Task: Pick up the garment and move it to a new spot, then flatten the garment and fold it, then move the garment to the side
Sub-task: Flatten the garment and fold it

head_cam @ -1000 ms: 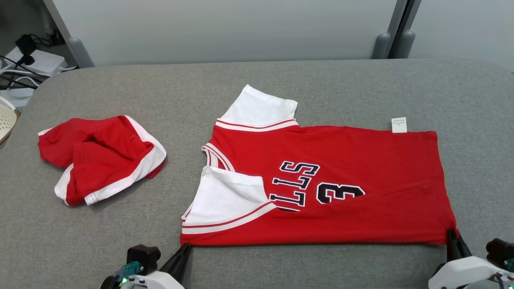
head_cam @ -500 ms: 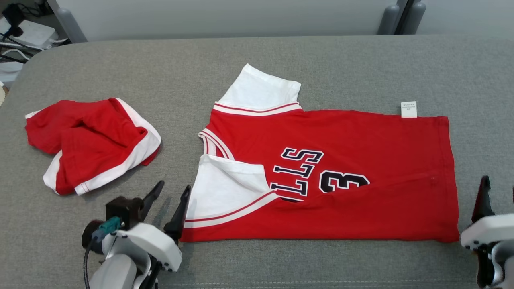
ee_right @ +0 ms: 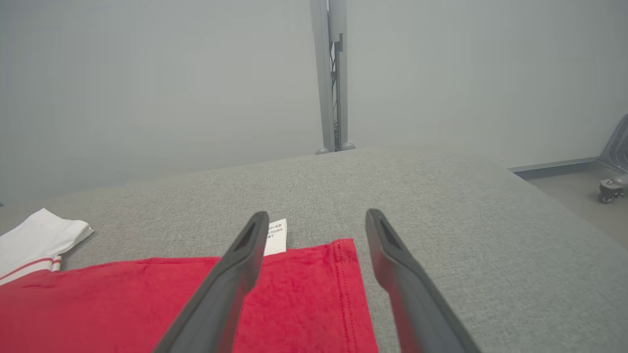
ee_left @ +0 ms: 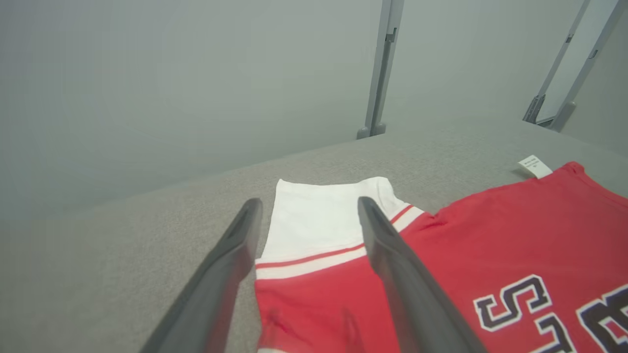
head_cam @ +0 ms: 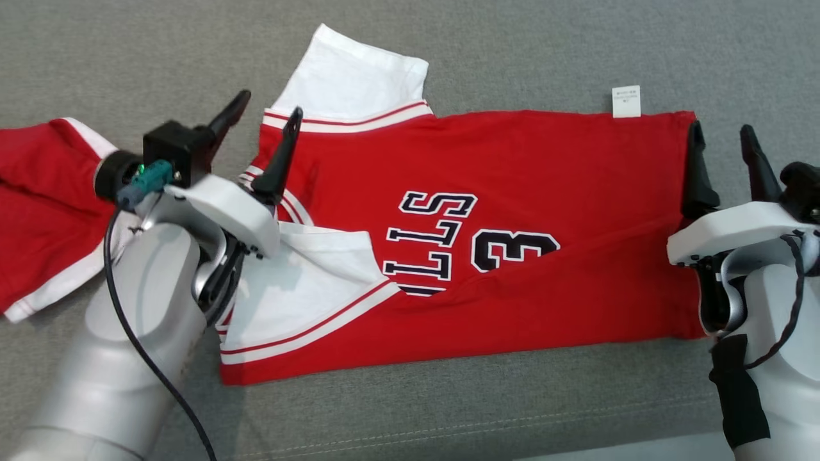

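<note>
The red jersey is spread flat on the grey table, with the collar end to the left and the hem to the right (a white label sticks out at the far hem corner). The left tool is held spread above the shoulder end, with nothing pinched. The right tool is likewise spread and empty, over the hem edge. A second red garment is seen crumpled at the far left.

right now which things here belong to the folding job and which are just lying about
In the job: red jersey, partly folded; left gripper and right gripper, both open at its ends.
Lying about: crumpled red-and-white garment at the left, untouched.
</note>
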You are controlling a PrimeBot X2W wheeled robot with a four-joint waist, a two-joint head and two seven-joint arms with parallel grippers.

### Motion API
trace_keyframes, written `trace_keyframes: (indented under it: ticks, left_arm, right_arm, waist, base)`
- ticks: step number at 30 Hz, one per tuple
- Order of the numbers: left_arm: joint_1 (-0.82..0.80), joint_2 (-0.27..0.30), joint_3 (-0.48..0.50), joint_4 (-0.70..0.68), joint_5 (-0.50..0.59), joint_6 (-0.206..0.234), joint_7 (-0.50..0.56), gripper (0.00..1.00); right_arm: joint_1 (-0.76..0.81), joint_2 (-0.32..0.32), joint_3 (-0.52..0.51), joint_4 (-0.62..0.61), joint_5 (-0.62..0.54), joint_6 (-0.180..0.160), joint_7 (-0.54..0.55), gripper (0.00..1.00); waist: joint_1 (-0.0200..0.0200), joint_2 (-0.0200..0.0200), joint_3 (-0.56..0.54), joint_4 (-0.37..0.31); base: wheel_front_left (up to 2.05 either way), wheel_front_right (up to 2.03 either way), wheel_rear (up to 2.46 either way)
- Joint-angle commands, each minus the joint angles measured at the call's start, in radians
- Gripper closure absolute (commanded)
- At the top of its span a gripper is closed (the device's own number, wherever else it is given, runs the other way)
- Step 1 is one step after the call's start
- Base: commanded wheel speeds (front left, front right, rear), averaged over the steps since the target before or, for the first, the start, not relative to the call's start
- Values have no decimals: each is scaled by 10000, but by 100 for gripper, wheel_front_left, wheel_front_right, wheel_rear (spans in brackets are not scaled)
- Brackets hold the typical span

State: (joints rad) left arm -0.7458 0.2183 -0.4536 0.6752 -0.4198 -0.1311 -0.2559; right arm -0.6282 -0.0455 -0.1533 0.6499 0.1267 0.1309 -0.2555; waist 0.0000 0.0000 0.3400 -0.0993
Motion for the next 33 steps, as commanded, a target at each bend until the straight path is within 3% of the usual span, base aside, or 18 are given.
trace_keyframes:
  ticks: [1, 15, 31, 32, 33]
  left_arm:
    - [-971, 439, 48, 146, -54, 4, 32, 0]
    - [-3835, 1263, -488, 2246, 99, 22, 1484, 0]
    - [-4987, 1979, -372, 3766, -141, 188, 2966, 0]
    - [-4999, 1966, -276, 3844, -282, 179, 3009, 9]
    - [-5009, 1959, -265, 3895, -334, 166, 3030, 37]
  right_arm:
    - [-191, -49, 588, -164, 360, -2, -63, 0]
    - [153, -48, 2610, -841, 2033, -2, -63, 0]
    - [795, -47, 3774, -1767, 3005, -2, -63, 0]
    - [819, -47, 3795, -1798, 3018, -2, -63, 0]
    - [841, -47, 3802, -1827, 3025, -2, -63, 0]
  waist:
    - [0, 0, 604, -585]
    - [0, 0, 1602, -2073]
    - [0, 0, 2189, -3107]
    - [0, 0, 2221, -3133]
    - [0, 0, 2251, -3147]
  base:
    - [0, 0, 0]
    - [0, 0, 0]
    - [0, 0, 0]
    - [0, 0, 0]
    - [0, 0, 0]
